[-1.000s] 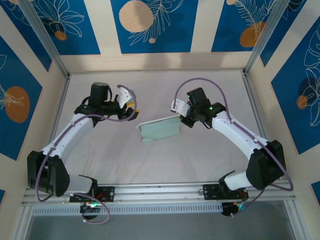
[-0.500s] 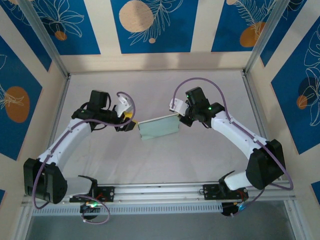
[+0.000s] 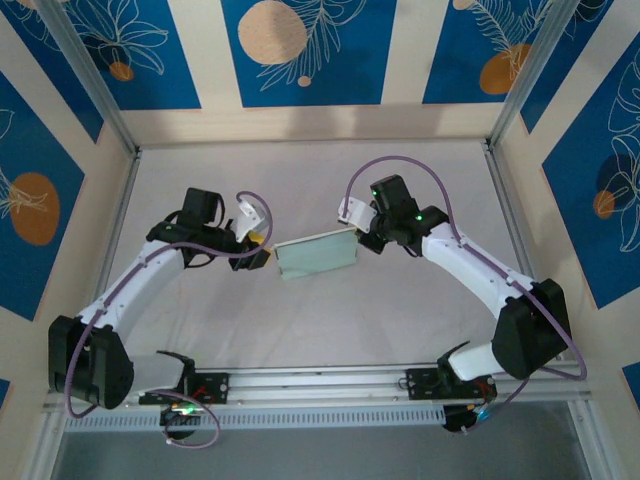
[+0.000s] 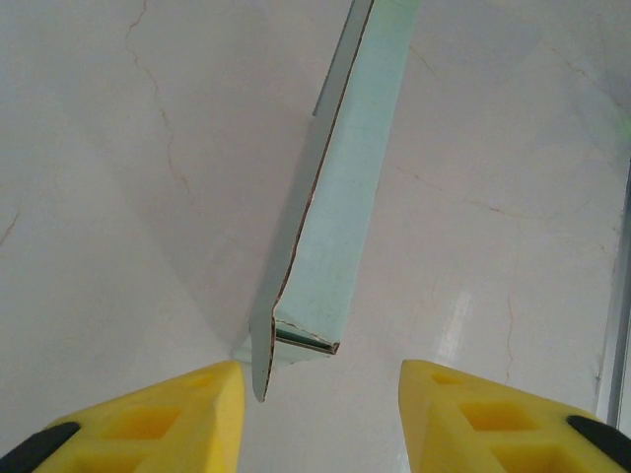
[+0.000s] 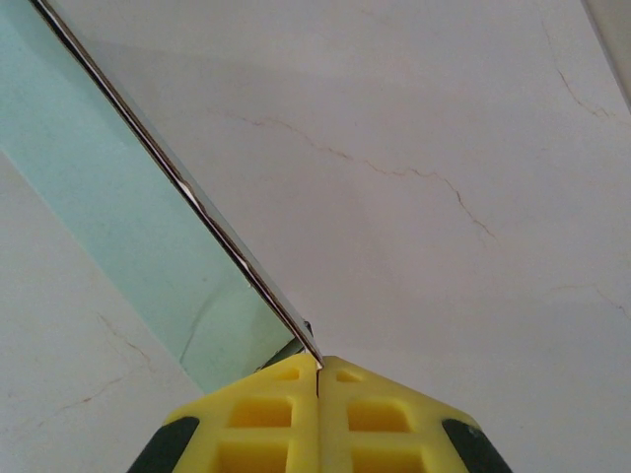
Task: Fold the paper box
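The paper box [image 3: 317, 256] is a pale green, flat rectangular piece held at table centre, tilted up on its long edge. My right gripper [image 3: 366, 236] is shut on its right end; in the right wrist view the yellow fingers [image 5: 266, 419] pinch the thin card edge of the paper box [image 5: 128, 217]. My left gripper [image 3: 262, 251] is open just off the box's left end. In the left wrist view its two yellow fingertips [image 4: 187, 419] stand apart with the end of the paper box [image 4: 335, 227] ahead of the gap, a small flap sticking out at its left corner.
A pale marbled tabletop [image 3: 330, 320] lies all around the box. Aluminium frame posts [image 3: 120, 130] and patterned blue walls bound the table. A metal rail [image 3: 320, 382] with both arm bases runs along the near edge.
My left gripper has moved down and nearer, up to the box's left end, and its jaws have narrowed a little. The right gripper has kept its grip and shifted the box slightly left.
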Available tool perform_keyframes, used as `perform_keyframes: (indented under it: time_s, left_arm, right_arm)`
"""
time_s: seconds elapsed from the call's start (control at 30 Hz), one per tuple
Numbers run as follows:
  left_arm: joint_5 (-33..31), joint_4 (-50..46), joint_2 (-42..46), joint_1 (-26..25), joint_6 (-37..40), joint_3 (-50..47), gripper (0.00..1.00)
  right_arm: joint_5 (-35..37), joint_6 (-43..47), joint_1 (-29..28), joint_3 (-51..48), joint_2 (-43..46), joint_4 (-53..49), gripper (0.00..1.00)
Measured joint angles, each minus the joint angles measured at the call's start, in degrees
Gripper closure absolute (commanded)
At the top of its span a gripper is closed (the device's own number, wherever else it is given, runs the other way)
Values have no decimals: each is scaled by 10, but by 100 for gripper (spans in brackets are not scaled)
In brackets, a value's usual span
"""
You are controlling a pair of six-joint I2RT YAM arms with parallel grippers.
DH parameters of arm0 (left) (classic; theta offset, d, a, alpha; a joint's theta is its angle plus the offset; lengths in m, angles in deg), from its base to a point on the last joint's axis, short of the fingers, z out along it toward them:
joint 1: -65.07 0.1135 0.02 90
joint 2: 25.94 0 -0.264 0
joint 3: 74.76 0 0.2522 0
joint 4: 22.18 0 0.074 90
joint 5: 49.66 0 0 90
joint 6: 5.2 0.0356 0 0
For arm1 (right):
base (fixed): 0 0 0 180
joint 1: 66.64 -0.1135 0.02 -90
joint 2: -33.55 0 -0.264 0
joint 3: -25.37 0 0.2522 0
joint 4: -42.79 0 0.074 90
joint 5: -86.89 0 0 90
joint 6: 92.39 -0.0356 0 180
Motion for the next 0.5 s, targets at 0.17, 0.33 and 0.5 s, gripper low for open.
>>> perform_keyframes:
  time_s: [0.17, 0.33, 0.5]
  left_arm:
    - [0, -3, -39, -4, 0, 6, 57]
    - [0, -6, -70, -6, 4, 18, 67]
    - [-4, -11, -73, -6, 12, 27, 86]
  right_arm:
    - [0, 0, -3, 0, 0, -4, 100]
    - [0, 0, -3, 0, 0, -4, 100]
    - [0, 0, -3, 0, 0, -5, 100]
